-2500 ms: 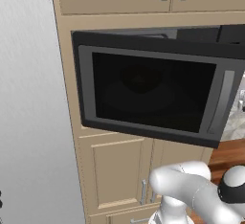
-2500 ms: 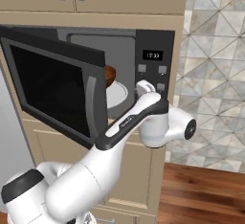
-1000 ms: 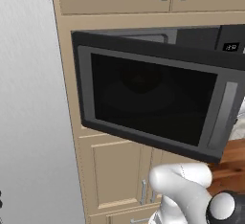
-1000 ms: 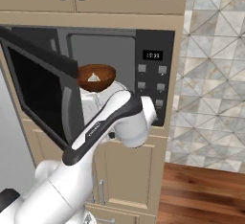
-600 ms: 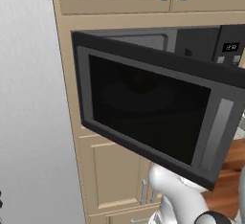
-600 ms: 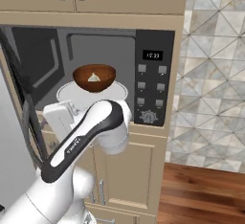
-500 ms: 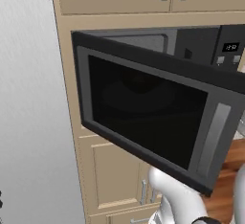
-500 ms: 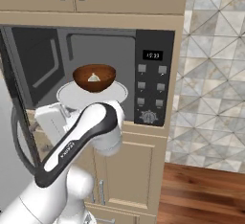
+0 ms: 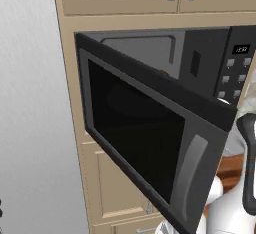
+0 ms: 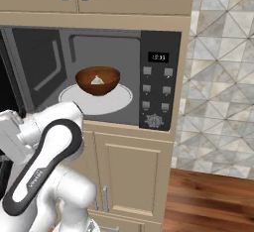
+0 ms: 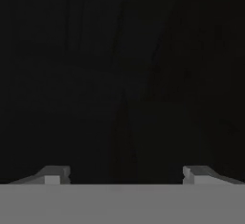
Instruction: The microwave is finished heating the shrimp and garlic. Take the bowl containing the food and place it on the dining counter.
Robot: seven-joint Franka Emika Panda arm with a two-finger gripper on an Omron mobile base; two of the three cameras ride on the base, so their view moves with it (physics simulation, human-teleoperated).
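On white round turntable (image 10: 113,102), glossy wooden bowl (image 10: 97,80); jaws wide, empty.

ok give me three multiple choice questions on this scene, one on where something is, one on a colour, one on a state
1. Where is the bowl?
A. on the turntable in the microwave
B. on the floor
C. in an upper cabinet

2. What colour is the bowl?
A. white
B. reddish-brown
C. blue

3. How does the microwave door stand?
A. shut
B. swung open
C. taken off

Answers:
1. A: the right base view shows the bowl on the white round plate inside the cavity.
2. B: it is glossy reddish-brown, with a pale lump in it.
3. B: the left base view shows the door swung out from the cabinet, and the right one shows the cavity in plain sight.
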